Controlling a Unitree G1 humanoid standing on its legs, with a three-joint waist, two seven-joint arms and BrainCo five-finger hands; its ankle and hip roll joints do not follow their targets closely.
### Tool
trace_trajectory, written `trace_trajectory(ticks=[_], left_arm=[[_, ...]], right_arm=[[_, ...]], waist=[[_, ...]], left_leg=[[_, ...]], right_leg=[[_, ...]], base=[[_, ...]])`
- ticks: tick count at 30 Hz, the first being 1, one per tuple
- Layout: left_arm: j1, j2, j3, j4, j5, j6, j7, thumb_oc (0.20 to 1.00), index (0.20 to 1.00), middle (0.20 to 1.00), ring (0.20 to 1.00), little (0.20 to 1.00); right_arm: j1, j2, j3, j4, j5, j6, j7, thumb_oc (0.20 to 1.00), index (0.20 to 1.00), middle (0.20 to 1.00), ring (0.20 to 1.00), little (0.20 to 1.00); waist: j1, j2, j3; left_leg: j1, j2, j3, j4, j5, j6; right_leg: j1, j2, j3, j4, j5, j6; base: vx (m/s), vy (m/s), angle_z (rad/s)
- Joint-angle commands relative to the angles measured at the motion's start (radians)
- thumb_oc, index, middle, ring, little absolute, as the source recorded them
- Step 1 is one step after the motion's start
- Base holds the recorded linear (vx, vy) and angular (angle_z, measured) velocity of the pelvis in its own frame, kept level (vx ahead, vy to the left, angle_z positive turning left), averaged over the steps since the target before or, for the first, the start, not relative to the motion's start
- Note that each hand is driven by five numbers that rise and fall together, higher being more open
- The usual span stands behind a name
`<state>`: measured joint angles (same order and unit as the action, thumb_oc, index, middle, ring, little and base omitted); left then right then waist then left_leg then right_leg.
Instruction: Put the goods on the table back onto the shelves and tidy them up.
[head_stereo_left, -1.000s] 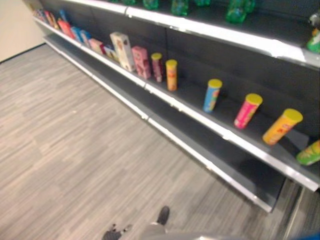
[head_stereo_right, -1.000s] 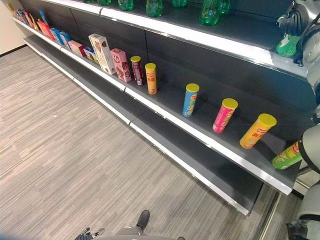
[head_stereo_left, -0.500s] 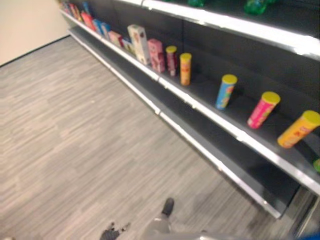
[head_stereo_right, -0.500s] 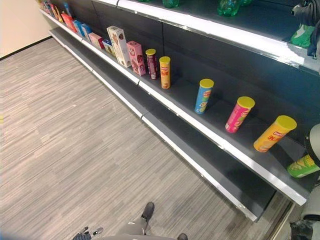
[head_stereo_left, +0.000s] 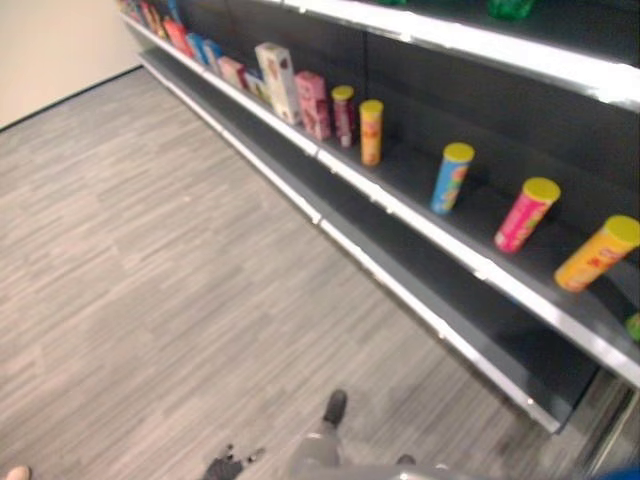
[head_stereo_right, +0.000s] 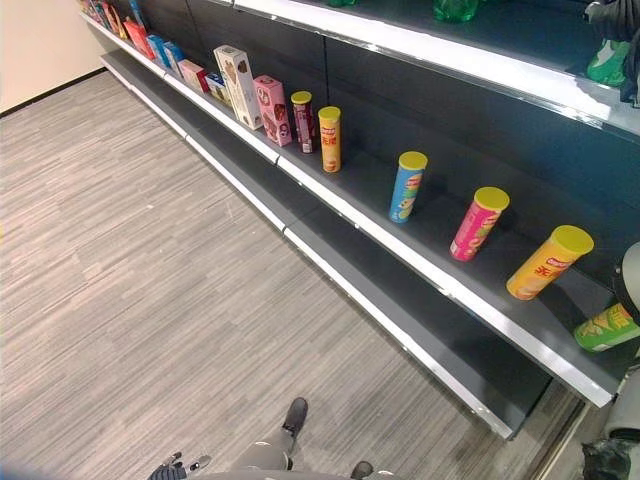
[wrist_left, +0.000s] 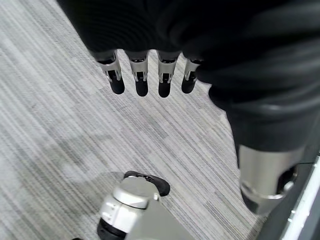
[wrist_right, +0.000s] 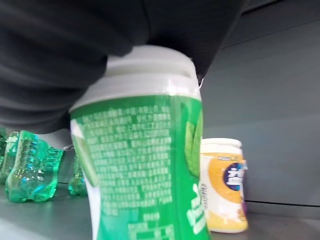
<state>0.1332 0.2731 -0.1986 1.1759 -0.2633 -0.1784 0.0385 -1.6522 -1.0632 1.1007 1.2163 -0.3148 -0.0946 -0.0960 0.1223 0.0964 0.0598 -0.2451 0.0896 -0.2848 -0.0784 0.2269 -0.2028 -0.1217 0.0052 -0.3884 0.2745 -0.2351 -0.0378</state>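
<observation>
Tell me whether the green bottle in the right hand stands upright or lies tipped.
Upright. In the right wrist view the green bottle stands with its white cap on top, under the right hand, beside an upright yellow tub on the shelf.

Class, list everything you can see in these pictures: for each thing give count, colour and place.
Tubes: six; maroon, orange, blue, pink, orange, green; middle shelf.
Boxes: several; cream, pink, red and blue further off; middle shelf.
Bottles: several, green, top shelf.
Green jar: one, white lid, top shelf, under the right hand.
Orange jar: one, white lid, beside it.
Shelves: dark.
Floor: grey.
Left hand: open, over the floor.
Right hand: on the green jar.
</observation>
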Motion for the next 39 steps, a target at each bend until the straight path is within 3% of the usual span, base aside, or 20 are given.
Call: trace_trajectory(ticks=[1,11,12,13,14,34,39], left_arm=[[-0.075,0.05,-0.003,0.029,-0.011,-0.019,0.016,1.0,1.0,1.0,1.0,1.0],[-0.073,0.045,0.003,0.03,-0.009,-0.02,0.023,1.0,1.0,1.0,1.0,1.0],[-0.073,0.044,0.003,0.029,-0.007,-0.02,0.024,1.0,1.0,1.0,1.0,1.0],[-0.072,0.044,0.005,0.03,-0.009,-0.021,0.025,1.0,1.0,1.0,1.0,1.0],[-0.071,0.042,0.006,0.03,-0.01,-0.02,0.026,1.0,1.0,1.0,1.0,1.0],[-0.061,0.043,0.031,0.047,0.0,-0.016,0.038,1.0,1.0,1.0,1.0,1.0],[-0.058,0.035,0.039,0.033,0.005,-0.018,0.055,1.0,1.0,1.0,1.0,1.0]], right_arm=[[-0.105,-0.023,0.092,-0.01,-0.01,0.011,-0.004,0.2,0.2,0.2,0.2,0.2],[-0.09,-0.017,0.079,-0.004,-0.002,0.01,0.0,0.2,0.2,0.2,0.2,0.2],[-0.088,-0.019,0.077,-0.003,-0.003,0.01,-0.003,0.263,0.263,0.263,0.263,0.263],[-0.088,-0.017,0.076,0.0,-0.001,0.01,-0.003,0.263,0.263,0.263,0.263,0.263],[-0.085,-0.02,0.075,0.001,-0.002,0.011,-0.006,1.0,1.0,1.0,1.0,1.0],[-0.205,-0.062,0.112,-0.053,0.018,0.014,-0.101,1.0,1.0,1.0,1.0,1.0],[-0.226,-0.133,0.1,-0.198,0.037,0.016,-0.162,1.0,1.0,1.0,1.0,1.0]], waist=[[0.003,-0.117,0.045],[0.001,-0.116,0.043],[0.0,-0.116,0.043],[0.001,-0.115,0.044],[0.0,-0.114,0.045],[-0.016,-0.126,0.026],[-0.036,-0.13,0.024]], left_leg=[[0.209,-0.046,0.097,-0.009,-0.182,0.006],[0.218,-0.049,0.11,-0.009,-0.188,0.013],[0.219,-0.049,0.111,-0.009,-0.188,0.013],[0.219,-0.049,0.113,-0.009,-0.188,0.013],[0.219,-0.049,0.114,-0.009,-0.189,0.013],[0.242,-0.046,0.146,-0.009,-0.206,0.018],[0.254,-0.044,0.17,-0.009,-0.217,0.026]], right_leg=[[0.099,-0.076,0.146,-0.292,0.2,0.18],[0.105,-0.079,0.159,-0.299,0.201,0.181],[0.104,-0.08,0.16,-0.299,0.202,0.182],[0.104,-0.08,0.163,-0.3,0.202,0.182],[0.104,-0.08,0.165,-0.301,0.203,0.182],[0.129,-0.082,0.181,-0.329,0.212,0.195],[0.134,-0.088,0.2,-0.332,0.217,0.202]], base=[[0.01,0.015,-0.1],[0.01,0.019,-0.07],[0.0,0.013,-0.09],[0.0,0.014,-0.08],[0.0,0.014,-0.06],[0.0,0.008,-0.01],[-0.01,0.064,-0.13]])
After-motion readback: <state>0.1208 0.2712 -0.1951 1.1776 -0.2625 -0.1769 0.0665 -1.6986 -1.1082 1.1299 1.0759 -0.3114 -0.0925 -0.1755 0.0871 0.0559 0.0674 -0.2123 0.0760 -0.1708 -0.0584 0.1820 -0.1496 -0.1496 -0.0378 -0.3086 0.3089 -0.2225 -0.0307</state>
